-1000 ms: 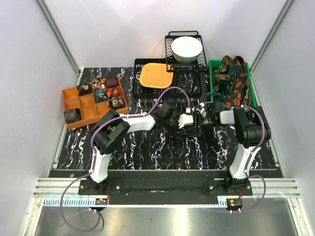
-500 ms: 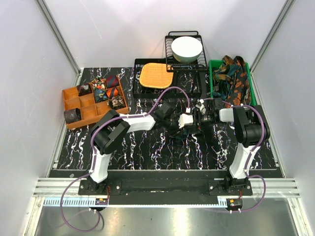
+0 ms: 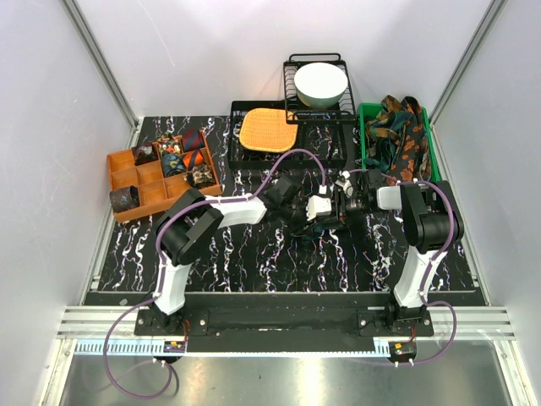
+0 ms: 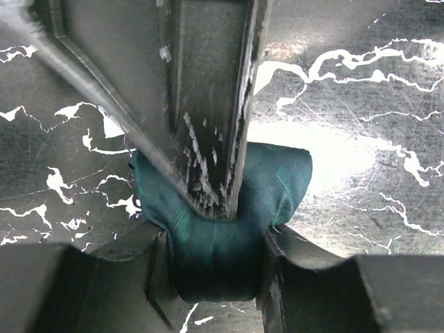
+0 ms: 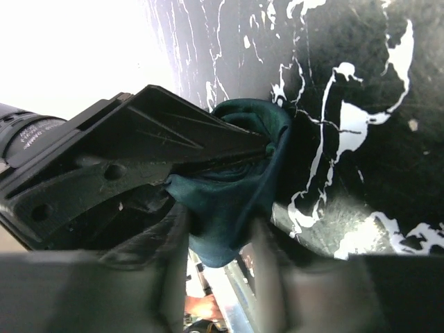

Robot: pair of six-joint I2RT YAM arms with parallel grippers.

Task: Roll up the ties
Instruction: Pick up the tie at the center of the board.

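Observation:
A plain dark teal tie (image 4: 277,180), bunched into a small roll, sits just above the black marbled table at its middle. My left gripper (image 4: 211,243) is shut on it, with fabric filling the gap between both fingers. My right gripper (image 5: 220,236) comes from the opposite side, and its blurred fingers press the same teal tie (image 5: 229,201) from both sides. One right finger (image 4: 201,104) digs into the roll from above in the left wrist view. In the top view the left gripper (image 3: 325,208) and right gripper (image 3: 345,203) meet tip to tip.
An orange divided tray (image 3: 127,176) at the left holds several rolled ties (image 3: 182,156). A green bin (image 3: 365,127) at the back right holds loose patterned ties (image 3: 407,135). Behind the grippers stand a black basket with an orange woven mat (image 3: 269,129) and a rack with a white bowl (image 3: 320,83).
The right gripper has narrowed around the teal tie and shifted slightly toward the back. The left gripper has kept its hold in place.

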